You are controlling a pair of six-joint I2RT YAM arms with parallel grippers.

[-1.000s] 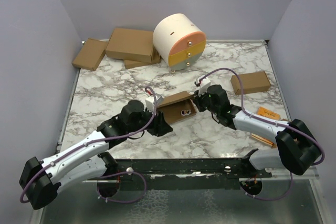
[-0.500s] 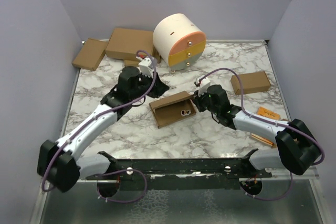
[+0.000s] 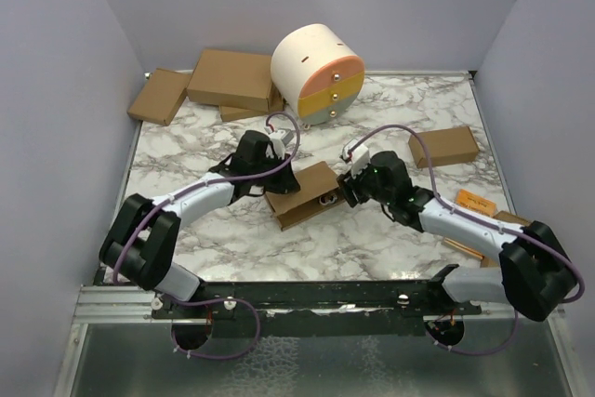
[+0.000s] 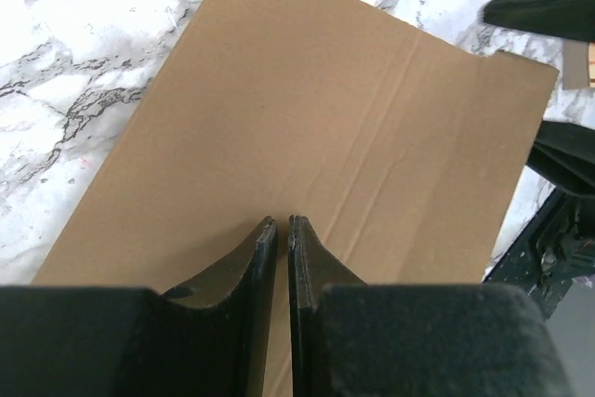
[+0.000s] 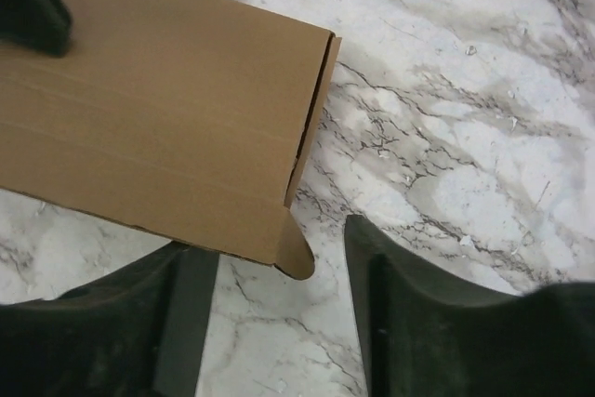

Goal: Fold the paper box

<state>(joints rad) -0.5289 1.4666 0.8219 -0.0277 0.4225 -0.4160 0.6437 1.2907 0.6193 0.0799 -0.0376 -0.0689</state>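
Your paper box (image 3: pixel 316 179) lies flat on the marble table (image 3: pixel 186 151), just in front of the round drawer unit (image 3: pixel 318 73), toward the arms. The left gripper (image 4: pixel 282 222) sits over the box's top panel. Its fingers are closed to a hairline slit with nothing between them, and you cannot tell whether the tips touch the cardboard. The right gripper (image 5: pixel 279 313) stands open at the box's right end. It holds nothing, and a small tab (image 5: pixel 296 258) pokes out between its fingers. In the right wrist view the box's far end is cut off. From above, the left gripper hides part of the lid.
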